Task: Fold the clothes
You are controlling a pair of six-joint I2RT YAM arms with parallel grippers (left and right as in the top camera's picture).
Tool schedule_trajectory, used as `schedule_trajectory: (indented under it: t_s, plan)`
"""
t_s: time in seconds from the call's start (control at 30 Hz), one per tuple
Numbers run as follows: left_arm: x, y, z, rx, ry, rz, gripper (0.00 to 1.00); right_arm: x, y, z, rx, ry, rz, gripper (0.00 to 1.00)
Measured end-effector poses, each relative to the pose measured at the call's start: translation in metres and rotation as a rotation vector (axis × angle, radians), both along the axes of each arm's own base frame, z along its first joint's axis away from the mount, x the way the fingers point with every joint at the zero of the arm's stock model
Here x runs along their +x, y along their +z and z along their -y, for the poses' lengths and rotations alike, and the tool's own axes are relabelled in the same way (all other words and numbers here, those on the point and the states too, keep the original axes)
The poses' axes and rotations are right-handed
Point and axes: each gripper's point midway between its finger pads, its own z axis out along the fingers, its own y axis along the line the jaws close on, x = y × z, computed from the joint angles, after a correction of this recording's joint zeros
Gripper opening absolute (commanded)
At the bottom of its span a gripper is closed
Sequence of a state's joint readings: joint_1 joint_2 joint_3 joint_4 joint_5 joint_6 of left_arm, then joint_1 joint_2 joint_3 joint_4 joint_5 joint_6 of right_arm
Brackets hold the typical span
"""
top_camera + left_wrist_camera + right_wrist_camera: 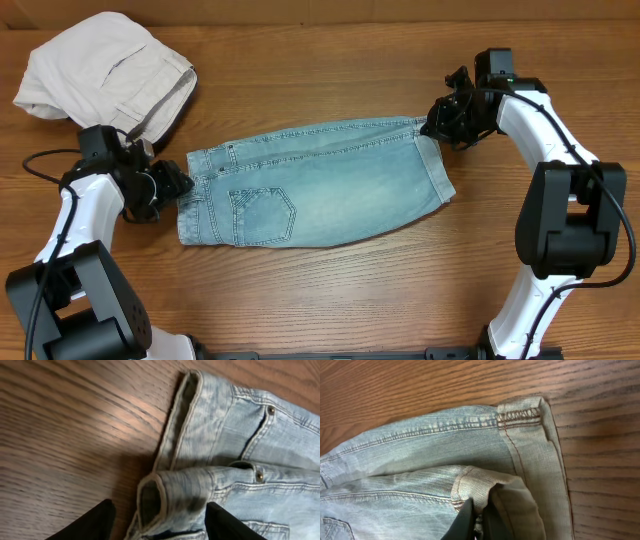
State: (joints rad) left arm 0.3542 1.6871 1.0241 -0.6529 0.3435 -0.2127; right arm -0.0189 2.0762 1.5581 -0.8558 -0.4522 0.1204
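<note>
Jeans (320,185) are laid flat at the middle of the surface (330,300) and appear doubled leg on leg. In the overhead view the waistband (165,490) is turned toward 9 o'clock and the hem (470,482) toward 3 o'clock. A bundle of khaki trousers (100,70) is seen at 10 o'clock, apart from them. The right pincer (432,125) is closed on a fold of the hem at the 2 o'clock corner of the denim. The left pincer (178,185) is set at the waistband end, its jaws apart with the band's thick edge between them, not yet clamped. The step in hand is judged to be the taking of both ends for a fold across. For this to be done well, both layers of the waistband should be caught deep between the jaws before any lift is made, since otherwise only one layer may be raised. Both ends should then be lifted evenly and the cloth kept taut, so that the hem can be brought over to the waistband with edges matched.
</note>
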Motion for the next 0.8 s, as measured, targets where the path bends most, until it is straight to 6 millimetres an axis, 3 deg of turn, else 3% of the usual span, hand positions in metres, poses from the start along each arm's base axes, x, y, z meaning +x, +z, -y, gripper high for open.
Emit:
schedule_trajectory:
  t_s: [0.2,0.3,0.37,0.4,0.43,0.53,0.7,0.77,0.8]
  plan:
    - [0.005,0.001,-0.005,0.051,-0.058,0.036,0.44,-0.001,0.000,0.000,0.000,0.000,-0.004,0.04]
    - [0.012,0.003,-0.008,0.077,-0.082,0.071,0.28,-0.001,0.000,0.000,-0.001,-0.001,-0.006,0.04]
    - [0.015,0.004,-0.009,0.086,-0.095,0.088,0.09,-0.001,-0.001,0.001,-0.004,-0.003,-0.006,0.04]
    - [0.016,0.004,-0.009,0.085,-0.097,0.089,0.09,-0.002,-0.001,0.001,-0.004,-0.004,-0.009,0.04]
    - [0.016,0.004,-0.008,0.085,-0.103,0.092,0.14,-0.002,-0.001,0.001,-0.005,-0.005,-0.012,0.04]
    - [0.016,0.004,-0.004,0.090,-0.131,0.095,0.67,-0.003,-0.001,0.002,-0.006,-0.006,-0.018,0.04]
    - [0.013,0.002,-0.006,0.107,-0.134,0.077,0.67,-0.004,-0.002,0.002,-0.006,-0.006,-0.022,0.04]
    - [0.013,0.002,-0.007,0.119,-0.142,0.080,0.64,-0.004,-0.002,0.002,-0.006,-0.006,-0.022,0.04]
    - [0.015,0.002,-0.009,0.131,-0.154,0.088,0.58,-0.004,-0.002,0.002,-0.006,-0.006,-0.021,0.04]
